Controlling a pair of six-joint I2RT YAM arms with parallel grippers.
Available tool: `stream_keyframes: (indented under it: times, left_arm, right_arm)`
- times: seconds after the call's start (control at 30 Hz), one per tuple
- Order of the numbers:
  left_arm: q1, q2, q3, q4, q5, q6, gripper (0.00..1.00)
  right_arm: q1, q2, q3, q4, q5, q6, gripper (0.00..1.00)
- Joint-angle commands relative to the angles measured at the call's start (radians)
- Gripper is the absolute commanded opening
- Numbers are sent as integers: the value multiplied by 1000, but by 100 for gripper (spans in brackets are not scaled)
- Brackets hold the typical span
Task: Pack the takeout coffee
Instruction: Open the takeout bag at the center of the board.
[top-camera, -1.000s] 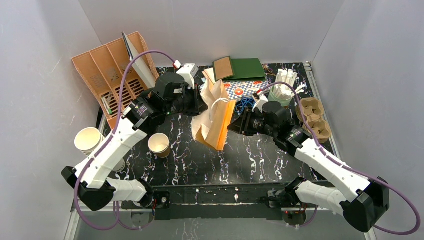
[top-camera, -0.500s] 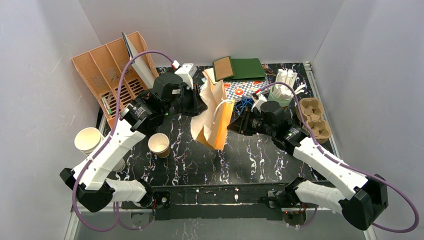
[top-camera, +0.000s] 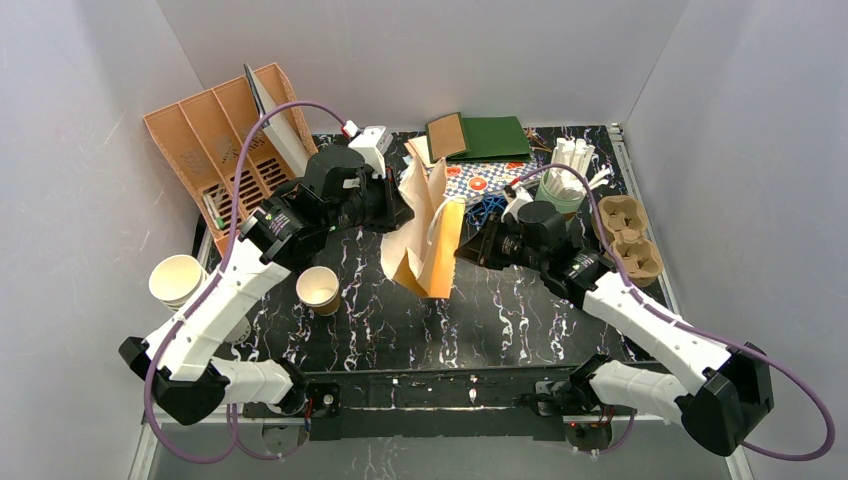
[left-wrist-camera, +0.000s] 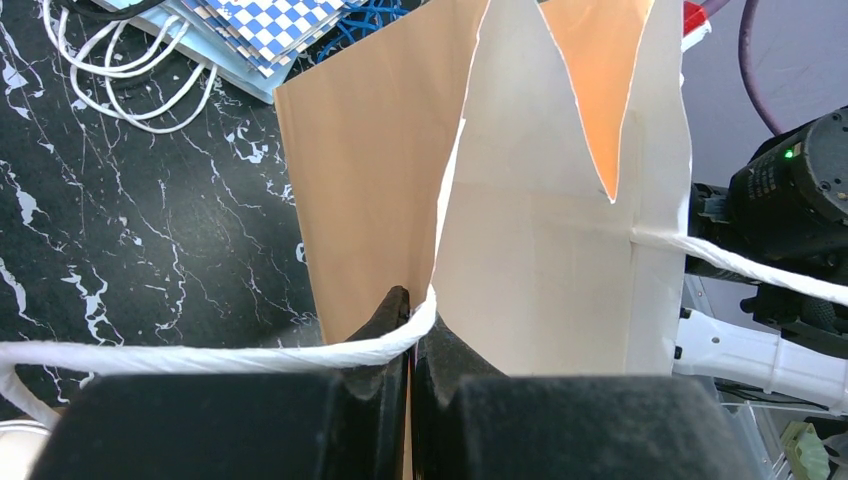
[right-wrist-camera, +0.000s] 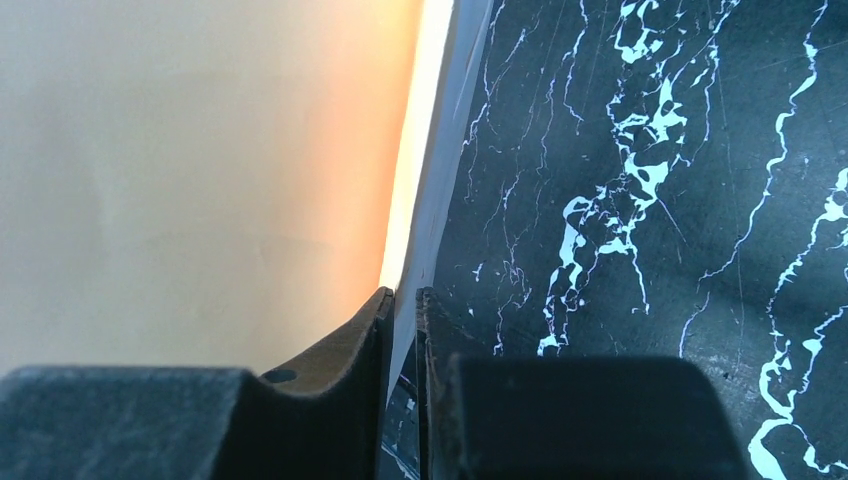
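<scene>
A tan paper bag with white twine handles stands at the table's middle, its mouth held apart. My left gripper is shut on the bag's left wall and handle; in the left wrist view the jaws pinch the bag edge and twine. My right gripper only touches the outside of the bag's right wall, seen in the right wrist view against the bag. One tan-brown paper cup, open and without a lid, stands left of the bag.
A nested stack of cream cups lies at the left edge. An orange divider rack stands back left. Green and brown folders, a green cup of white items and a pulp cup carrier sit at the back and right.
Only the left gripper keeps its hold on the bag. The left gripper has stayed in place and the bag's top has spread a little.
</scene>
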Motion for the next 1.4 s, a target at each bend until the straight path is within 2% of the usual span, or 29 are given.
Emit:
stream_keyframes:
  times: [0.0,0.13,0.3,0.53,0.77,0.9,0.97,1.2,1.37]
  left_arm:
    - [5,-42,-2,15,19,-7,0]
    - [5,-46,-4,19,24,-10,0]
    - [5,-43,-11,15,13,-5,0]
    - [5,-35,-20,18,18,-4,0]
    - [4,-32,-34,21,26,4,0]
    - [4,-37,-34,21,24,6,0]
    - [5,-42,-33,19,17,9,0]
    - [8,-39,4,-49,-64,33,0]
    - [80,-14,40,-117,-58,75,0]
  right_arm:
    - [2,25,-4,49,-35,-2,22]
    - [3,50,1,31,-27,-2,23]
    - [2,72,7,57,-76,3,30]
    - [2,61,-5,105,-97,13,31]
    - [3,53,-4,125,-103,39,40]
    - [3,50,-2,108,-82,43,19]
    - [3,45,-4,97,-69,41,12]
    - [2,27,-11,23,-16,31,10]
    - [2,-31,-66,-9,31,9,4]
